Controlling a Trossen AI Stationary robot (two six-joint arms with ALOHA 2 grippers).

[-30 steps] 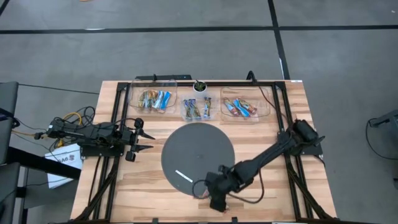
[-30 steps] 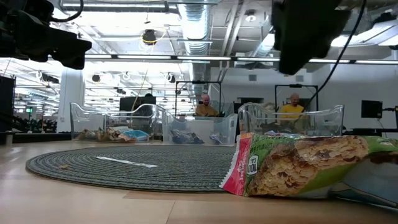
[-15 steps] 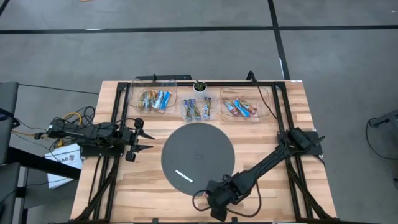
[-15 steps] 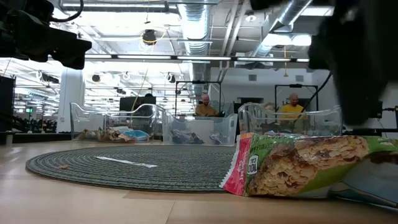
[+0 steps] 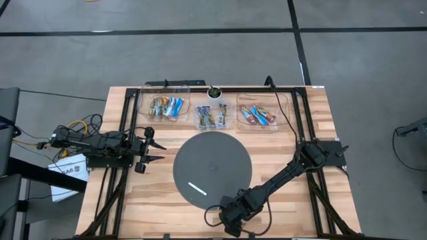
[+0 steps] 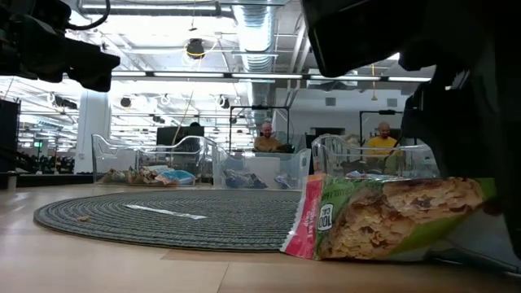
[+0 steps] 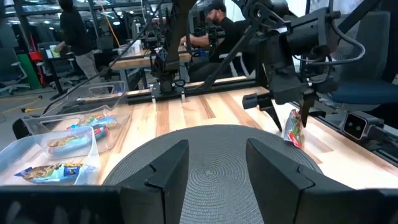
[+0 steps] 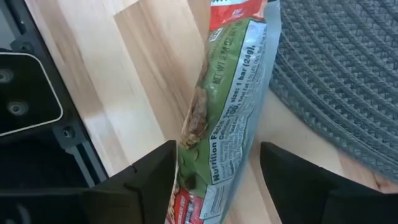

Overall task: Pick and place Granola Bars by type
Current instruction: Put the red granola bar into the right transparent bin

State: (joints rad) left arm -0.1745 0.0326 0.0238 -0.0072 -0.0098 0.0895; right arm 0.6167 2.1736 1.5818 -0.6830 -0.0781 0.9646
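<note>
From above, we find the right gripper [image 5: 231, 220] low at the table's near edge beside the round mat [image 5: 212, 170], while the left gripper [image 5: 148, 148] waits at the left side, fingers spread and empty. At table level, a green granola bar [image 6: 391, 218] lies by the mat. The right wrist view shows its fingers parted around the bar, not yet clenched, probably for the trays [image 5: 257, 115].

A green granola bar [image 8: 227, 118] lies between the open jaws, beside the woven mat [image 8: 339, 68].
</note>
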